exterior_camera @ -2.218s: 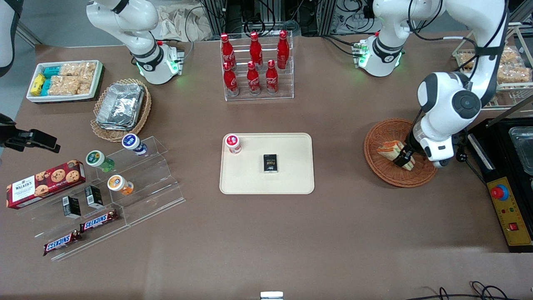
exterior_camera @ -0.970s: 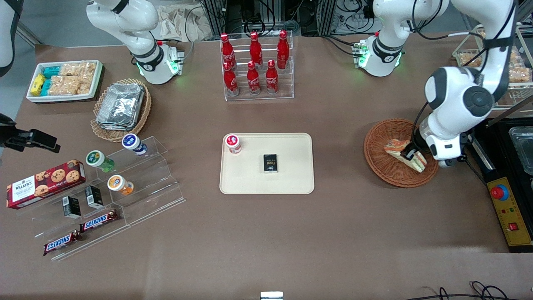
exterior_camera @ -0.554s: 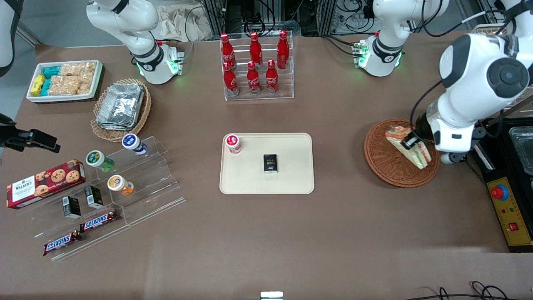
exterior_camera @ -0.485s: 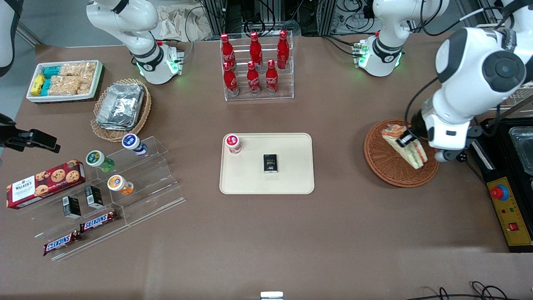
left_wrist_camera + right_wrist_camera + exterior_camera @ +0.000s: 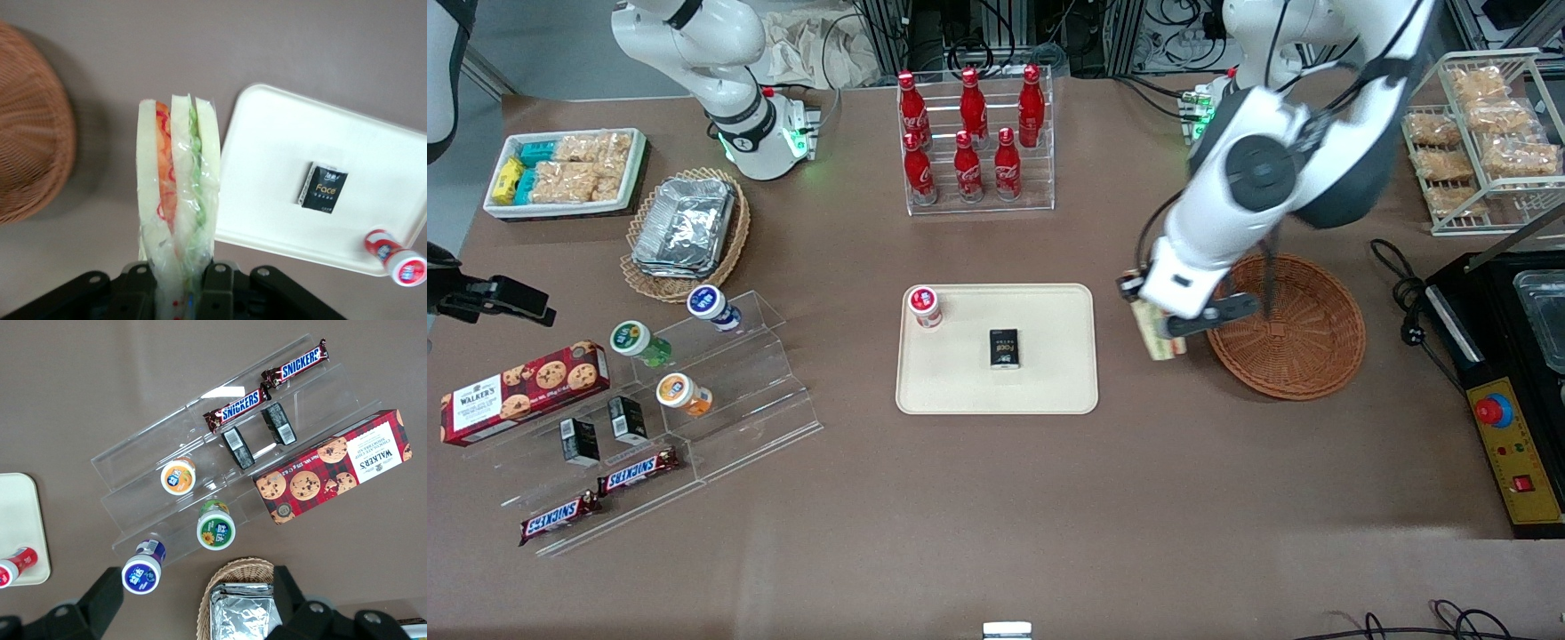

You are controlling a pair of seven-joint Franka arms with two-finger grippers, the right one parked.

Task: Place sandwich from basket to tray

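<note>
- The tabletop carries the whole spread, with a bare brown strip between the tray and the basket where the working arm hangs mid-carry.
- The tray, cream and low-rimmed, is the destination; its end toward the working arm is bare, and that is the widest landing room.
- The basket lies empty toward the working arm's end, so the lift-out step looks done and the transfer is in hand.
- The pincer hovers above the gap between basket and tray, clamped on the sandwich's base, as the wrist view shows.
- The sandwich hangs wrapped in clear film, its tip pointing away from the pincer, just beside the tray's near rim but not yet over it.
- The next move, by this reading, calls for a short sideways carry over the rim, then a descent and release on the bare end.
- The small black box sits near the tray's middle and should be kept clear.
- The red-capped bottle lies in the tray's corner toward the parked arm, well apart from the likely drop spot.
</note>
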